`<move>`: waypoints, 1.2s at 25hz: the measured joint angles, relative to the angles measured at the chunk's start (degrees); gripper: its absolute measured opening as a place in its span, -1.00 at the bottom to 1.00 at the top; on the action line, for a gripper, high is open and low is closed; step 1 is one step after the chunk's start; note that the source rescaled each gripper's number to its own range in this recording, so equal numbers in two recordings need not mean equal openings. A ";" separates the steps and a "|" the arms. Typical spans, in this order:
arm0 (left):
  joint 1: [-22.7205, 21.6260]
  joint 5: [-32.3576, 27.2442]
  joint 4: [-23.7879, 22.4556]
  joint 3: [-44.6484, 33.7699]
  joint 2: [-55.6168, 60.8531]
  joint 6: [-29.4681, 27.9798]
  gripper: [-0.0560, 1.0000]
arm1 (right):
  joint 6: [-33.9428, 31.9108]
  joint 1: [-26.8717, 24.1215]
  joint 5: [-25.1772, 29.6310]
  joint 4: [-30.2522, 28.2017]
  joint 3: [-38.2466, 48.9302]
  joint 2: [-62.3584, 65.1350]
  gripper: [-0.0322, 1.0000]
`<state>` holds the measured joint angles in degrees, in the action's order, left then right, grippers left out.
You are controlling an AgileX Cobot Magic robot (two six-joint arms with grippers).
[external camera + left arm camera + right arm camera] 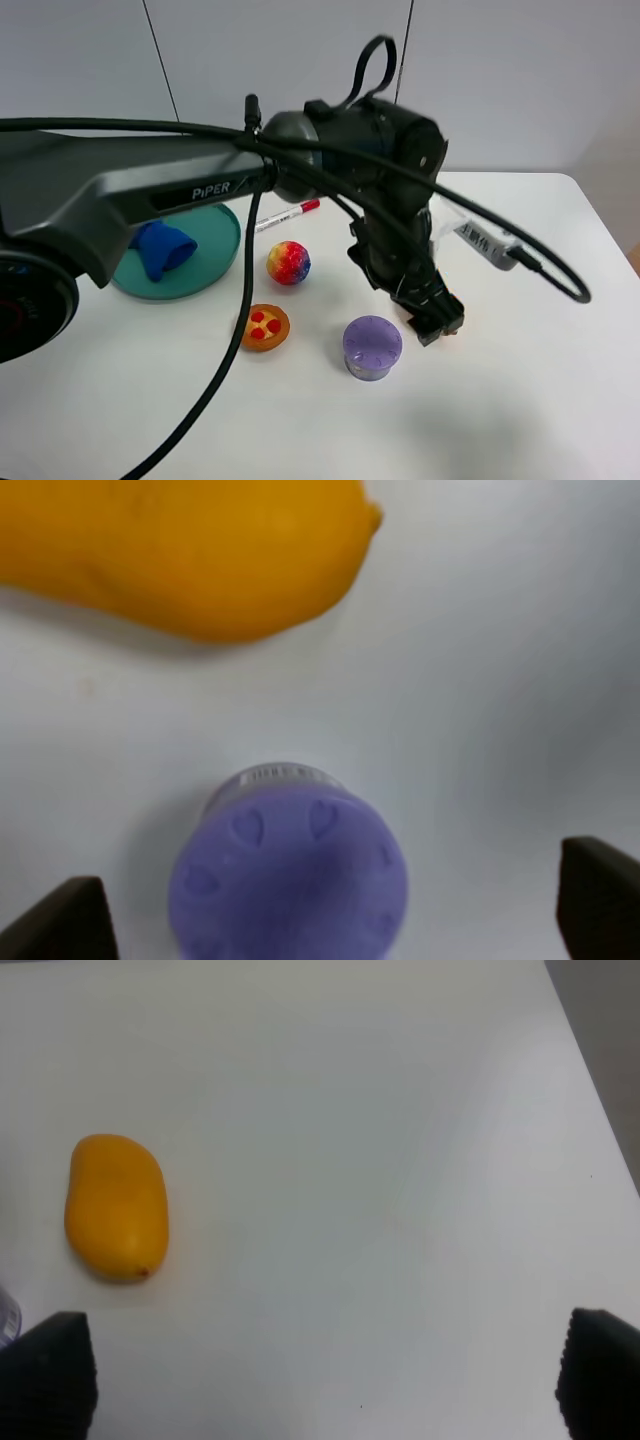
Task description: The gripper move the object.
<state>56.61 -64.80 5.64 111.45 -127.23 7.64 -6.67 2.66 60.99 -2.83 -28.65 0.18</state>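
Left wrist view, left hand (pixel 330 912) spread, angled down beside purple jar (pixel 290 870)

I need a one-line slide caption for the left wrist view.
The purple jar between the jaws of the open left gripper, a yellow fruit beyond.

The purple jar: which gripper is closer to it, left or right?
Left. The left gripper sits right beside the purple jar, open. The right gripper, open too, is farther off, over bare table with the mango ahead.
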 joint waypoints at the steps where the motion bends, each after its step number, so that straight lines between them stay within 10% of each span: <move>1: 0.00 -2.34 -0.15 3.69 0.00 0.00 0.36 | 0.00 0.00 0.00 0.00 0.00 0.00 1.00; 13: -9.05 -4.15 -18.23 17.28 20.30 0.98 0.36 | 0.00 0.00 0.00 0.00 0.00 0.00 1.00; 25: -34.83 -4.41 -18.50 16.67 48.93 4.82 0.36 | 0.00 0.00 0.00 0.00 0.00 0.00 1.00; 30: -42.68 -4.41 -18.50 5.17 63.66 5.42 0.36 | 0.00 0.00 0.00 0.00 0.00 0.00 1.00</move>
<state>13.93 -69.21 -12.87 116.62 -63.56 13.05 -6.67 2.66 60.99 -2.83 -28.65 0.18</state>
